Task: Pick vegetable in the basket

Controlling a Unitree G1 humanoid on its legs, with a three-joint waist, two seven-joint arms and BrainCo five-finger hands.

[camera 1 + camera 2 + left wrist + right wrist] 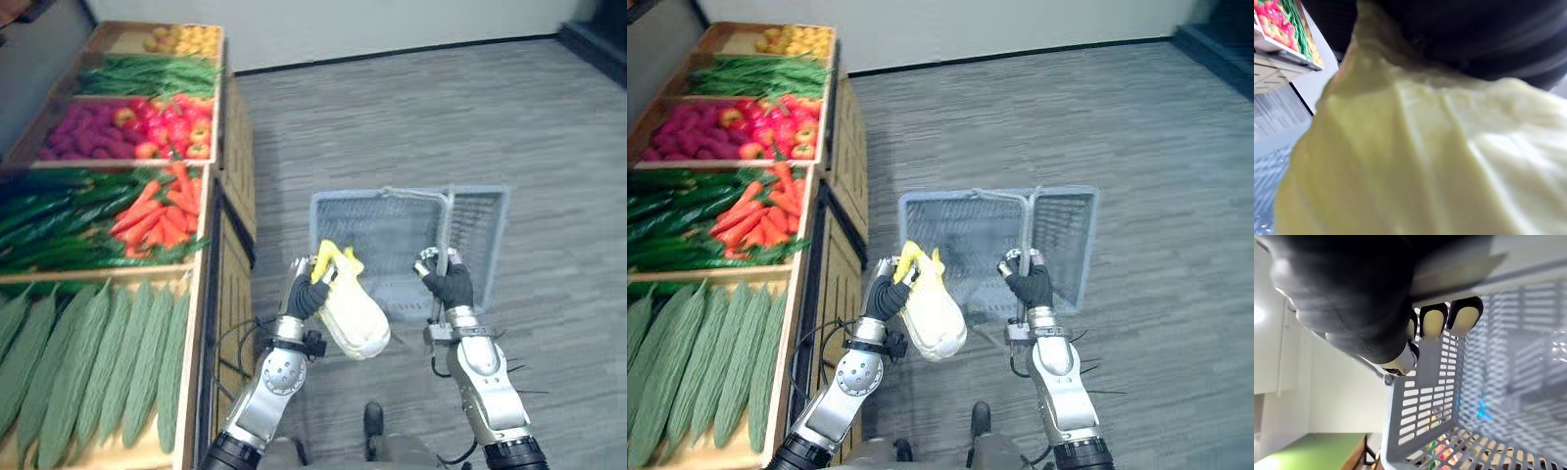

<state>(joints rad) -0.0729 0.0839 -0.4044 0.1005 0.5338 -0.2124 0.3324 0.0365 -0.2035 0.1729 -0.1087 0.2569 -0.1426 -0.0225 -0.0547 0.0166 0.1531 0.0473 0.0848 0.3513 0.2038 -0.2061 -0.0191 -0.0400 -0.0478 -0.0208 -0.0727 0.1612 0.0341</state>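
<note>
Pale cabbage (355, 313) in left hand (306, 294): long axis tilted, base down.

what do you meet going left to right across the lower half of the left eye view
gourds → left robot hand → cabbage it holds → right robot hand, curled on the handle

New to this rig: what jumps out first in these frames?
A pale yellow cabbage hangs from the left hand, at the near corner of the grey basket. The right hand grips the basket handle. On the robot's left stands a wooden stand with bright carrots.
</note>
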